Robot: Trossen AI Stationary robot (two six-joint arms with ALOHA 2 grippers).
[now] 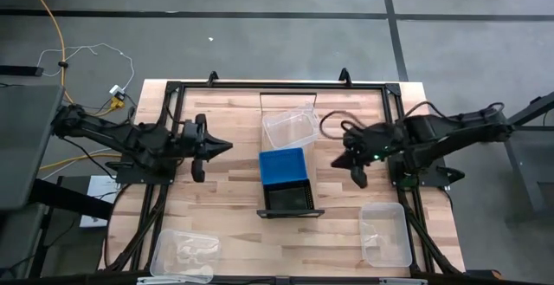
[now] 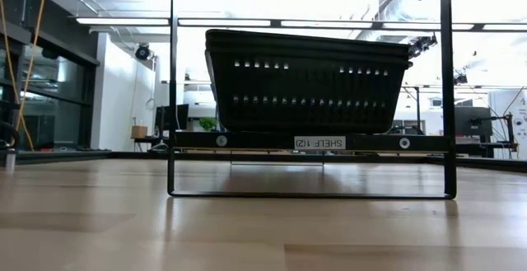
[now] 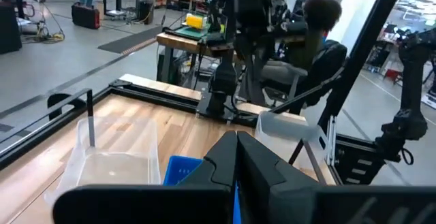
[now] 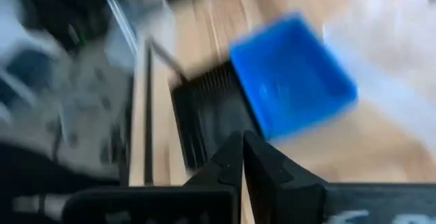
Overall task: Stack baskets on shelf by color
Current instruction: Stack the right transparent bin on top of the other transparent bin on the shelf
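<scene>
The shelf [image 1: 268, 211] runs from the far edge toward the near edge in the table's middle. Three baskets sit in a row on it: a clear one [image 1: 290, 129] at the far end, a blue one [image 1: 284, 165] in the middle, and a black one [image 1: 288, 198] at the near end. The low view shows the black basket [image 2: 305, 81] as a nested stack on the shelf board. My left gripper [image 1: 225, 146] is shut and hovers left of the blue basket. My right gripper [image 1: 338, 160] is shut and hovers right of it. Both touch nothing.
Two more clear baskets lie on the table, one at the near left corner [image 1: 183, 255] and one at the near right [image 1: 386, 233]. Dark frame rails [image 1: 164, 103] border the table. A person sits beyond the table's right side [image 3: 320, 20].
</scene>
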